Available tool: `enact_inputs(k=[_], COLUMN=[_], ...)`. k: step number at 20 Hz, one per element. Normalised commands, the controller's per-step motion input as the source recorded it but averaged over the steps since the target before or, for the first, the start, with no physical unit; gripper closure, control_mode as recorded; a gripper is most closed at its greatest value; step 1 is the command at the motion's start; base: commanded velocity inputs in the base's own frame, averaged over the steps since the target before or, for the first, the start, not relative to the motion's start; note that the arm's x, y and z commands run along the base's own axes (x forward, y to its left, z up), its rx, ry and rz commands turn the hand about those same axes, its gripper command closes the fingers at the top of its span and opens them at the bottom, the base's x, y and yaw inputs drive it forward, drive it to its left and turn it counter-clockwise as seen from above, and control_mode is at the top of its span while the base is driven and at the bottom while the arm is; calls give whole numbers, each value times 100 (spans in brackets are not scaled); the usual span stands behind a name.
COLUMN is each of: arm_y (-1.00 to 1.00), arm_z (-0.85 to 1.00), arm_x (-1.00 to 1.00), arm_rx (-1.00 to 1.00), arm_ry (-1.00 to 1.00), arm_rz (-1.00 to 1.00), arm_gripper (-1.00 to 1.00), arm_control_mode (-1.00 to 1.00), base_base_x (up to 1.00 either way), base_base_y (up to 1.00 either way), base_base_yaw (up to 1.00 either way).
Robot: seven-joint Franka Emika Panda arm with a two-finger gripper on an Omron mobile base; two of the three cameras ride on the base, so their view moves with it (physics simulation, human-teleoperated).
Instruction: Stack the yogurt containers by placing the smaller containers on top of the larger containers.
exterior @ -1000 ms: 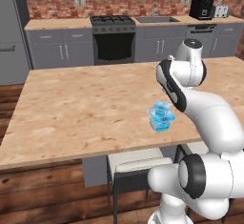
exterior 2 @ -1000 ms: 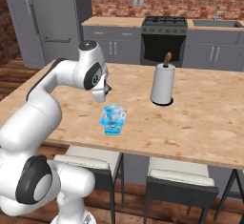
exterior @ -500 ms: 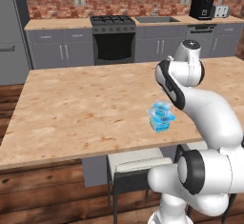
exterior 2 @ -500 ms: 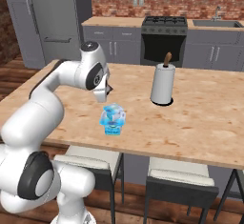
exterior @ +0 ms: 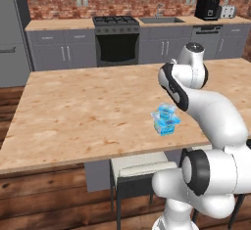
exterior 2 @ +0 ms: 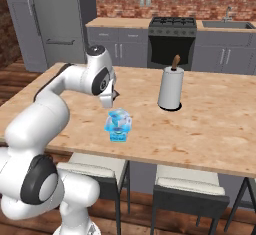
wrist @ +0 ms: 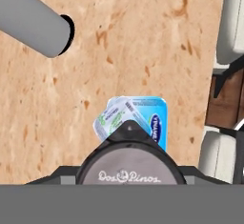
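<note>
Claw (exterior 2: 111,98), in the right base view, hangs just above and beside the blue tub (exterior 2: 118,132) near the front edge of the table (exterior 2: 210,129); the roll (exterior 2: 170,89) stands well apart. Left base view: a small blue cup (exterior: 165,110) sits on the tub. Hand view: a dark cup (wrist: 131,163) looms close, apparently clamped between the jaws, over the tub. It looks light, stiff and slick; grip its round sides and keep it level.

A squarish light-blue tub (exterior 2: 118,134) is set upright near the counter's front edge, with a small translucent cup (exterior 2: 119,119) stacked askew on it.
</note>
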Motion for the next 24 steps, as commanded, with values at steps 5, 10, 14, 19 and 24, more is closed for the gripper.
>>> enact_inputs(k=[5, 10, 14, 19, 24], arm_y=[-1, -2, -2, -3, -5], arm_z=[-14, -13, -13, -11, -5], arm_x=[6, 5, 4, 5, 3], arm_rx=[0, 0, 0, 0, 0], arm_ry=[0, 0, 0, 0, 0], arm_rz=[0, 0, 0, 0, 0], arm_gripper=[100, 100, 100, 100, 100], arm_control_mode=[-100, -100, -100, -100, -100], base_base_x=[0, 0, 0, 0, 0], base_base_y=[0, 0, 0, 0, 0], base_base_yaw=[0, 0, 0, 0, 0])
